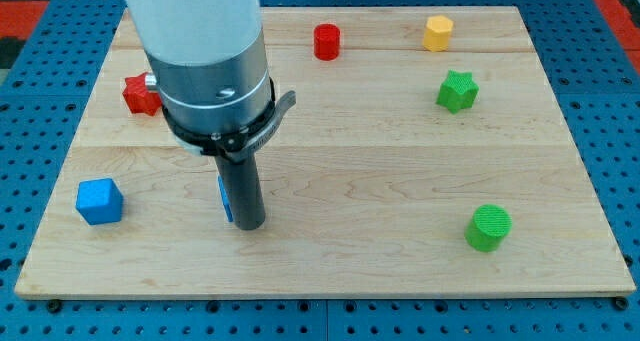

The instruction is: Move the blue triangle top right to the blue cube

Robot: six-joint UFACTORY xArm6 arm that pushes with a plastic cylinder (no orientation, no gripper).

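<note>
Surface (330, 181): a pale wooden board lying on a blue pegboard; all the blocks rest on it.
Green cylinder (488, 227): nearest the view's bottom, on the view's right, upright and alone.
My tip (249, 224): the lower end of the dark rod, down at the surface left of centre, well to the right of the blue cube.
Blue triangle (224, 197): only a thin blue sliver shows at the rod's left edge, just beside the tip; the rod hides the rest, so its shape cannot be made out and I cannot tell whether they touch.
Blue cube (99, 201): near the surface's left edge, low in the view, well apart from the blue sliver and to its left.
Hand: the arm carries no hand, only the straight rod under a wide grey and white body, so nothing opens and nothing is held.
Green star (457, 90): on the view's right, further up than the green cylinder.
Red star (141, 93): upper left, partly covered by the arm's grey body.
Red cylinder (327, 41): near the view's top, about the middle.
Yellow block (437, 32): near the view's top, to the right of the red cylinder, apparently six-sided.
</note>
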